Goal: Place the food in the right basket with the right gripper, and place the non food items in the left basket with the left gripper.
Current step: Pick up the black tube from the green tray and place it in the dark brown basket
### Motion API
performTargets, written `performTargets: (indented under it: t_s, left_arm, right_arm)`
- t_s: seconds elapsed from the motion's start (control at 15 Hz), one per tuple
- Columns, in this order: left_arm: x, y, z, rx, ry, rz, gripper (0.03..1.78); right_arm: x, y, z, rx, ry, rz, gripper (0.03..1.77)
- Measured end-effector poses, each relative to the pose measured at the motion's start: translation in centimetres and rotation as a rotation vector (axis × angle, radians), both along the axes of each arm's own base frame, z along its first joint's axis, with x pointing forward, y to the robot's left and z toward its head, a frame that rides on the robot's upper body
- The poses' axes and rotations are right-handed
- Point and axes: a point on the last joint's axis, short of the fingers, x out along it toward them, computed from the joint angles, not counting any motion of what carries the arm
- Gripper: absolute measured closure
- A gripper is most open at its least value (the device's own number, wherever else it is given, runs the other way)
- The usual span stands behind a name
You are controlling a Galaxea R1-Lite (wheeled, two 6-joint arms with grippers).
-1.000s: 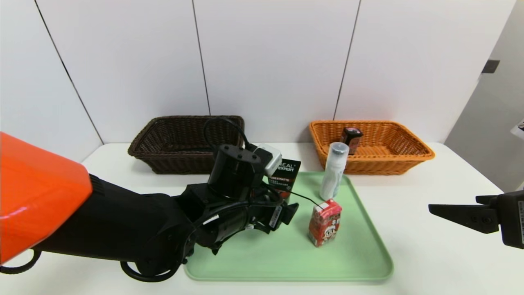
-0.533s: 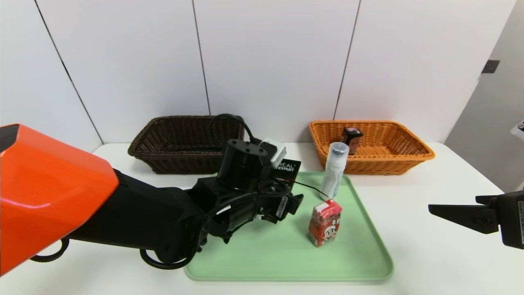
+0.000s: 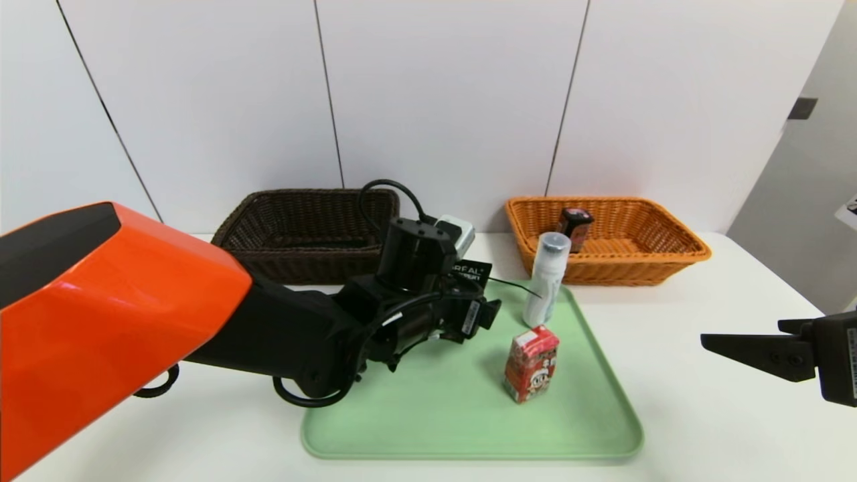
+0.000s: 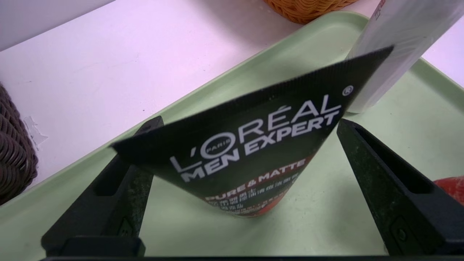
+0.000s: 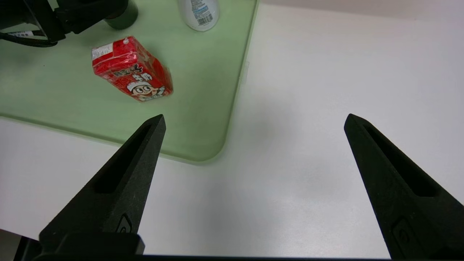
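A green tray [image 3: 469,428], a dark brown basket [image 3: 304,261], a plain-woven orange basket [image 3: 629,268], and a red carton [image 3: 531,365] patterned with a cartoon face share a white counter [image 3: 703,428].

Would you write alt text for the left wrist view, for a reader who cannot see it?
The open left gripper straddles a black L'Oréal tube standing on a green tray, with a white bottle beyond it.

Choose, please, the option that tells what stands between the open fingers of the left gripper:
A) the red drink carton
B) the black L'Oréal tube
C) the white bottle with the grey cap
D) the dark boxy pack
B: the left wrist view shows the black L'Oréal tube upright over the green tray, between the left gripper's spread fingers.
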Motion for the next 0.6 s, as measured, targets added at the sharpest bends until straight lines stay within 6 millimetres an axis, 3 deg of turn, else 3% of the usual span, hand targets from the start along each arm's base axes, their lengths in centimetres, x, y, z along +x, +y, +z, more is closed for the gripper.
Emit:
performTargets:
  t_s: [0.47,0.6]
  left_arm:
    - [0.99,-0.24,-0.89,0.009,0.008,0.013,0.12]
    - [1.17,-0.34,-0.99,0.008,0.008,0.014,0.38]
  right_arm:
    - [0.05,0.01,-0.03,0.002,0.002,-0.001,0.1]
    - [0.06,0.01,-0.04,0.0,0.003,-0.001,0.1]
